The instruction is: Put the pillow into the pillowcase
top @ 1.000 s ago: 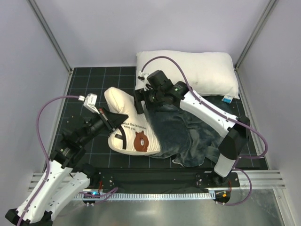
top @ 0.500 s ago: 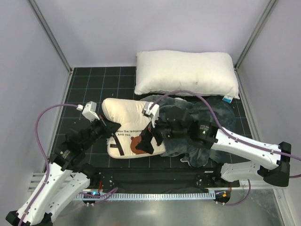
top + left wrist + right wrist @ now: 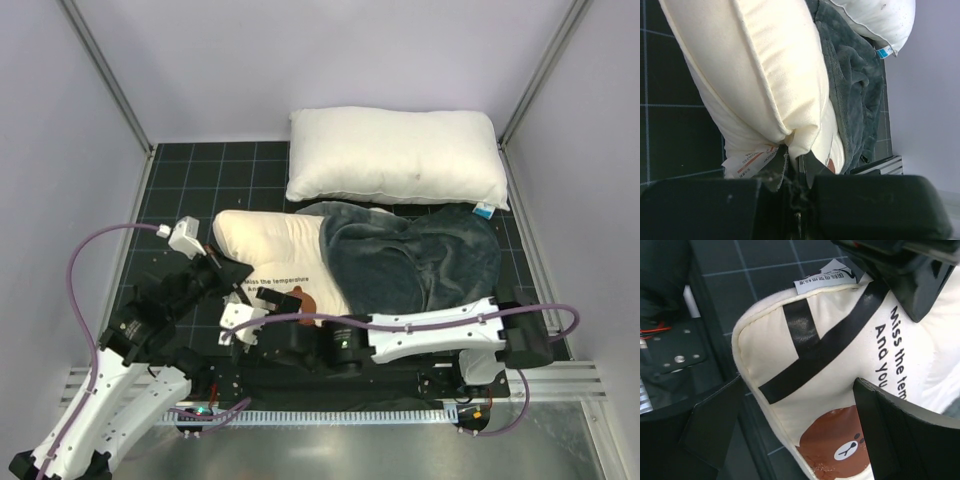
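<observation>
pillow [image 3: 265, 240]: one end hidden inside pillowcase [image 3: 420, 260] | printed text [image 3: 897, 350]: cut off mid-word

Pillow [image 3: 270, 240]: was cream, brown bear face, black lettering.
Pillowcase [image 3: 420, 265]: showed dark grey.
Large pillow [image 3: 395, 155]: was white.

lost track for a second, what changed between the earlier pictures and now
The right claw swung from the far side of the pillow to its printed near end, open, holding nothing. The pillow flattened out, and the pillowcase now covers slightly less of it. The left claw stayed shut on the pillow's edge; the white pillow did not move.
</observation>
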Controlling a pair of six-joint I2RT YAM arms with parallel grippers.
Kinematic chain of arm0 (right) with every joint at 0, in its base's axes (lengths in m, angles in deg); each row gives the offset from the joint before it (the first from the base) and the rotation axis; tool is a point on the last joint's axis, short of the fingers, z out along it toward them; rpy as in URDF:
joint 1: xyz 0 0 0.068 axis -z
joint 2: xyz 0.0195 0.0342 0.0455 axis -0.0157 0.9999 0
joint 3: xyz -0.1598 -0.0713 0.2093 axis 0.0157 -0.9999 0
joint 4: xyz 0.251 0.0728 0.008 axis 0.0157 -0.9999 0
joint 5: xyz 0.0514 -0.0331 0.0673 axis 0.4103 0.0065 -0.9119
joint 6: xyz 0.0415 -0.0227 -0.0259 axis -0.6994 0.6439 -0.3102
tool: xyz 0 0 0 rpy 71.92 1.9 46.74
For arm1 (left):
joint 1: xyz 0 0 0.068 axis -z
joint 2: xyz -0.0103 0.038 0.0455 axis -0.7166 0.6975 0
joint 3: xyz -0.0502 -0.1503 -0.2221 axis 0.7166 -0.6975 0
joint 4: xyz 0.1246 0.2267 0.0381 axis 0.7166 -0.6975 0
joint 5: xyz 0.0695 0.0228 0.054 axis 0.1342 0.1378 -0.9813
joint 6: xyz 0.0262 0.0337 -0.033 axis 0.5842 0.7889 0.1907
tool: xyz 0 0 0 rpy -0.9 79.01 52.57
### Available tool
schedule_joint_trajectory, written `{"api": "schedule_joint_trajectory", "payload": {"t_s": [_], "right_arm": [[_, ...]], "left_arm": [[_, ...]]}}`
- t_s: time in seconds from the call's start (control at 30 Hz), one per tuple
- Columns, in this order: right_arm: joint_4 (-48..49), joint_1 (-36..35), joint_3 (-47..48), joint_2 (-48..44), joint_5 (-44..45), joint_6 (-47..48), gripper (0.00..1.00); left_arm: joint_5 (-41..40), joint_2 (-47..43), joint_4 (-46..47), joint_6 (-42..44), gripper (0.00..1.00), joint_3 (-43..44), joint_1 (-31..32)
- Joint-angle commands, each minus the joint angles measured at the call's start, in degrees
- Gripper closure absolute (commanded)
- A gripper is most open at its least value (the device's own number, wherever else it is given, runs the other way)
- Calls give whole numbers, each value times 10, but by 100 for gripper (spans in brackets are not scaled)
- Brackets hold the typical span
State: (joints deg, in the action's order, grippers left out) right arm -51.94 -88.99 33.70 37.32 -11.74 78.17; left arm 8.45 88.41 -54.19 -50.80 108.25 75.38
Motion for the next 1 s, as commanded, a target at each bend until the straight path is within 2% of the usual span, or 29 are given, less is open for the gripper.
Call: {"api": "schedule_joint_trajectory", "payload": {"t_s": [0.0, 0.1, 0.13, 0.17, 0.2, 0.23, 0.3, 0.33, 0.37, 0.4, 0.47, 0.53, 0.57, 0.67, 0.7, 0.73, 0.8, 0.9, 0.97], "right_arm": [[71, -20, 34, 46, 188, 67, 0], [91, -24, 44, 99, 304, 97, 0], [105, -24, 42, 108, 304, 105, 0], [144, -24, 39, 116, 356, 112, 3], [154, -24, 34, 120, 377, 119, 38], [190, -25, 28, 115, 393, 125, 59], [253, -23, 0, 92, 410, 122, 89], [258, -19, -7, 77, 406, 107, 96], [242, -14, -12, 45, 400, 58, 96], [233, -10, -20, 30, 397, 35, 96], [213, 2, -41, -18, 404, -23, 96], [203, 10, -60, -55, 415, -59, 96], [189, 14, -75, -92, 418, -116, 96], [101, 38, -97, -177, 426, -222, 96], [79, 45, -103, -200, 424, -287, 96], [58, 52, -122, -226, 419, -310, 96], [55, 73, -144, -297, 409, -345, 96], [65, 93, -179, -374, 381, -344, 96], [69, 97, -194, -398, 370, -333, 96]], "left_arm": [[39, 1, 40, -27, 100, 43, 5], [47, 8, 44, -34, 100, 55, 5], [48, 9, 46, -34, 100, 58, 5], [51, 10, 47, -34, 100, 61, 5], [55, 14, 47, -32, 100, 62, 5], [59, 14, 48, -31, 100, 65, 5], [58, 11, 46, -16, 89, 71, 5], [54, 9, 39, -9, 78, 75, 5], [47, 7, 32, -3, 64, 85, 5], [20, 3, 23, 10, 29, 92, 5], [-3, -4, -12, 24, 1, 118, 5], [-52, -4, -35, 42, 0, 135, 5], [-61, -4, -49, 45, 0, 140, 5], [-57, 6, -41, 39, 0, 135, 5], [-53, 9, -35, 31, 0, 113, 5], [-40, 14, -22, 17, 0, 98, 5], [-29, 16, 26, -4, 0, 60, 5], [6, 33, 123, -31, 0, -25, 5], [30, 90, 162, -25, 0, -63, 5]]}}
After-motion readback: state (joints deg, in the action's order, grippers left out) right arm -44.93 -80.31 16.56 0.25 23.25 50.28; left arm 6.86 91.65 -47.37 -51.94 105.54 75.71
